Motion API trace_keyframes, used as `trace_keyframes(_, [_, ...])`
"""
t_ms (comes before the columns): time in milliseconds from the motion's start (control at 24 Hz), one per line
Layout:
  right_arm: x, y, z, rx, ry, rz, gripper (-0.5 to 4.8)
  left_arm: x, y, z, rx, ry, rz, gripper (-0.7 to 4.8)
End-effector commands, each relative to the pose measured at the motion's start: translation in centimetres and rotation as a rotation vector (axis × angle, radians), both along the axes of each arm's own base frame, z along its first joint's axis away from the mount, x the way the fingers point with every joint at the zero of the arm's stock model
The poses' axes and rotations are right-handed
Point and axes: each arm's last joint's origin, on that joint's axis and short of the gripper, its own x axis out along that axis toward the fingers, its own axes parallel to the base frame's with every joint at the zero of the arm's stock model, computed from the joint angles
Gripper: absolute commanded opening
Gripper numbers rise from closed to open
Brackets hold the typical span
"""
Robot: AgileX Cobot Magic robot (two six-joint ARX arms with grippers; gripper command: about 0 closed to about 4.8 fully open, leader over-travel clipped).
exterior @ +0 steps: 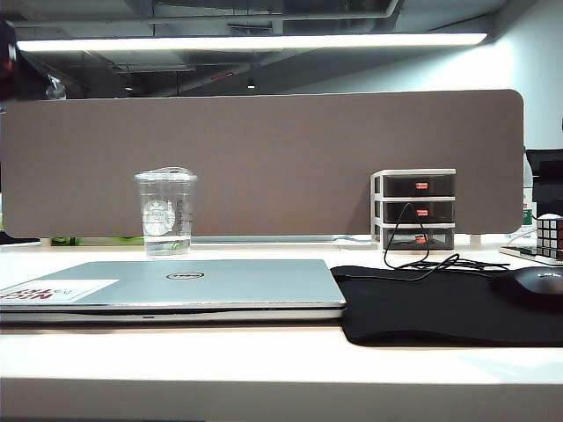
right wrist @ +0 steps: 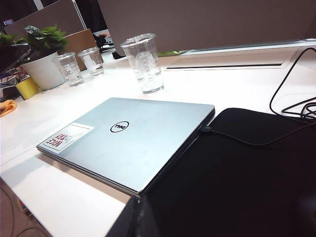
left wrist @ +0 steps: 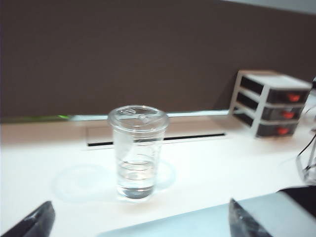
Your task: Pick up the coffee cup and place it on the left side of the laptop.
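Left gripper point(left wrist: 140, 219): two dark fingers point(left wrist: 34, 222) spread wide, one coffee cup point(left wrist: 138, 150) upright beyond the gap, untouched, behind one closed laptop point(exterior: 171, 286). Right gripper shut, holding nothing. Right wrist view alone shows two extra cups point(right wrist: 79, 66) and a potted plant point(right wrist: 42, 61). White table point(exterior: 264, 369), brown partition point(exterior: 264, 158).

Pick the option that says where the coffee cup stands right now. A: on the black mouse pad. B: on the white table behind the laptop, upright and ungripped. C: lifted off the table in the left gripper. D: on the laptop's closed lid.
B: the coffee cup stands upright on the table behind the laptop, and the left gripper is open short of it, touching nothing.
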Motion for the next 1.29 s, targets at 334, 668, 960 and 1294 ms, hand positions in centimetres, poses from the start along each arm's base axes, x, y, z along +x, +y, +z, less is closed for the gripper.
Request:
trace_keyframes(334, [0.0,0.0,-0.1,0.003,-0.001,0.001,-0.01,6.6,-0.1,-1.5,0.234,-0.031,-0.181,4.79])
trace_keyframes(668, [0.0,0.0,-0.4,0.001,0.033,0.003,-0.01,14.4,0.8,-3.7,0.188,0.015,-0.301,4.79])
trace_keyframes(960, [0.0,0.0,-0.6,-0.010,0.045,-0.001,-0.01,18.8,3.1,-5.0,0.148,0.028,-0.338,4.79])
trace_keyframes(1294, [0.0,0.0,-0.6,-0.021,0.034,0.000,-0.01,23.2,3.7,-6.8,0.110,0.076,-0.413,4.79])
